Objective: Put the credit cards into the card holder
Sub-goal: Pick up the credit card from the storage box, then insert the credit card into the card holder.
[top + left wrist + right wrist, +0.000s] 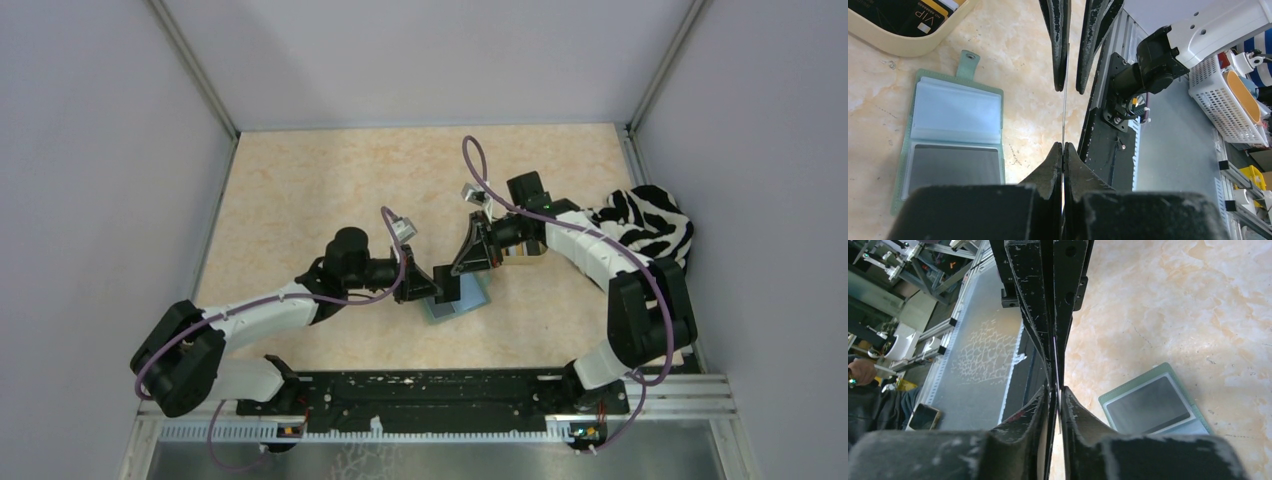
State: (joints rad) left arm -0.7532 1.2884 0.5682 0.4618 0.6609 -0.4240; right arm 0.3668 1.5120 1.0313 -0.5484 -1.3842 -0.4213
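Note:
A black credit card (447, 290) hangs edge-on just above the card holder (472, 301), between my two grippers. My left gripper (1063, 145) is shut on the card's near edge; the card shows as a thin line (1064, 117). My right gripper (1055, 389) straddles the opposite edge of the card (1054, 352), its jaws a narrow slit apart with a small gap beside the card. The pale green card holder (953, 130) lies open on the table with a dark pocket showing (1150, 405). More cards (923, 15), black and gold, lie in a tan tray.
The tan tray (908, 47) stands beyond the card holder, mostly hidden behind the right arm in the top view. A zebra-striped cloth (650, 225) lies at the right wall. The black base rail (440, 390) runs along the near edge.

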